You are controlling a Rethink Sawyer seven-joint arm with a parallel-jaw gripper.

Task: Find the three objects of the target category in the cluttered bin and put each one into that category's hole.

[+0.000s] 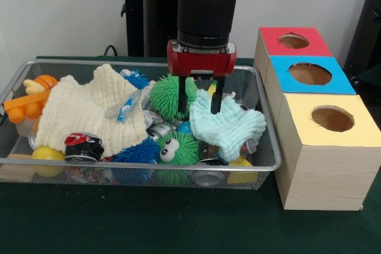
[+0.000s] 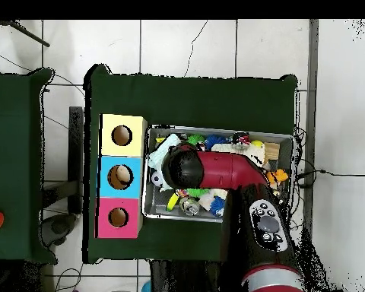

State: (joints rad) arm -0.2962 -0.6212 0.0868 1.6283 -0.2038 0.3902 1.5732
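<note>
On the dark green table (image 1: 178, 224) the bin (image 1: 262, 165) sits beside three boxes (image 1: 321, 147); the front view shows the gripper (image 1: 200, 104) spread over a mint cloth (image 1: 229, 126); overhead, the arm (image 2: 216, 169) hides it.

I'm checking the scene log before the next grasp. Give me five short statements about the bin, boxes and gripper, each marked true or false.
1. The gripper is over the bin. True.
2. Its fingers are shut on a can. False: they are open, one touching the mint cloth.
3. The yellow box is nearest the front camera. True.
4. The cream cloth lies at the box end of the bin. False: it lies at the opposite end.
5. The blue box sits between the red box and the yellow one. True.
</note>
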